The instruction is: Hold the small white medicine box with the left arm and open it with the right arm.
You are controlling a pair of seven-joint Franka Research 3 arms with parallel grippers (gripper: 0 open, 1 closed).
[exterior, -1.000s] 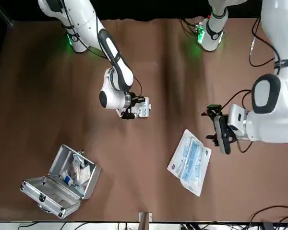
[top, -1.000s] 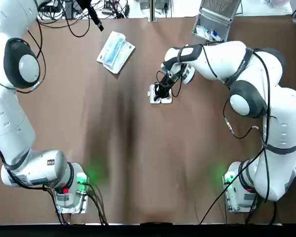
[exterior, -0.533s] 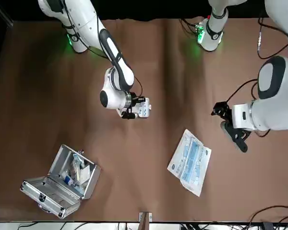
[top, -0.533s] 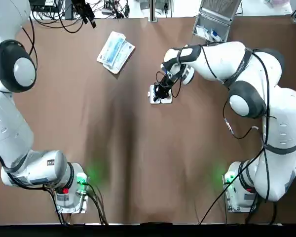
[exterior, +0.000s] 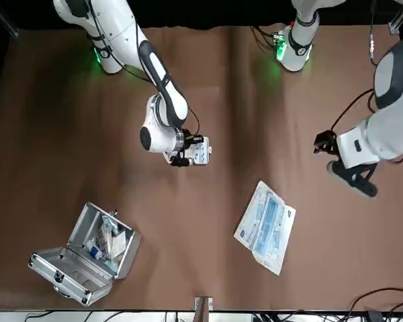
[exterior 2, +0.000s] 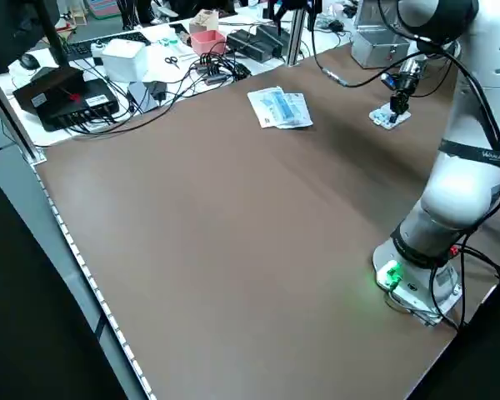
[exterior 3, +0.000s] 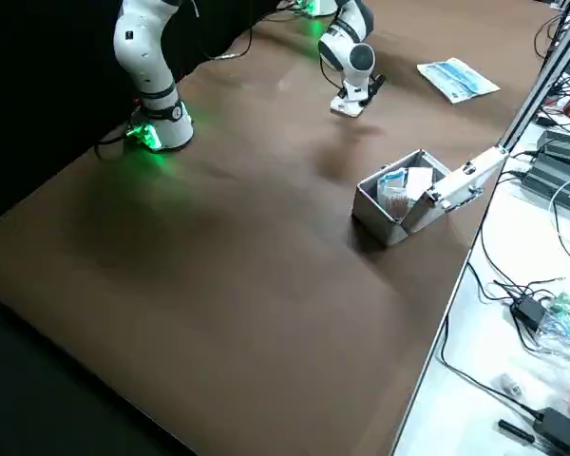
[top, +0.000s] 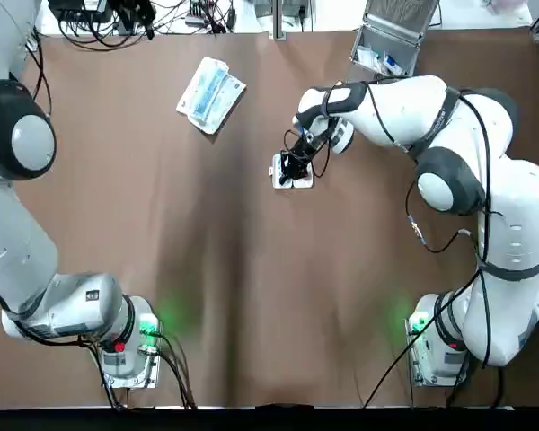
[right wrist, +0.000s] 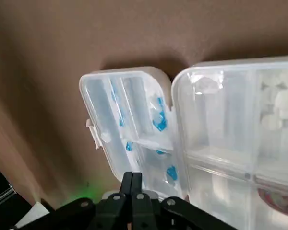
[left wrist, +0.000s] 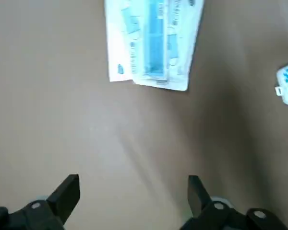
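Item one: small white medicine box [top: 291,172], lying near the middle of the table [top: 251,296], its lid [right wrist: 127,129] lying folded open beside the compartments.

Item two: right gripper [right wrist: 132,184], fingers pressed together at the lid's edge; we are not seeing whether they touch it.

Item three: left gripper [left wrist: 133,188], fingers standing wide apart, gripping nothing, hanging off to the side of the blue-and-white packet [left wrist: 152,43], well apart from the box.

Item four: open metal case [exterior: 87,255], sitting at the far edge.
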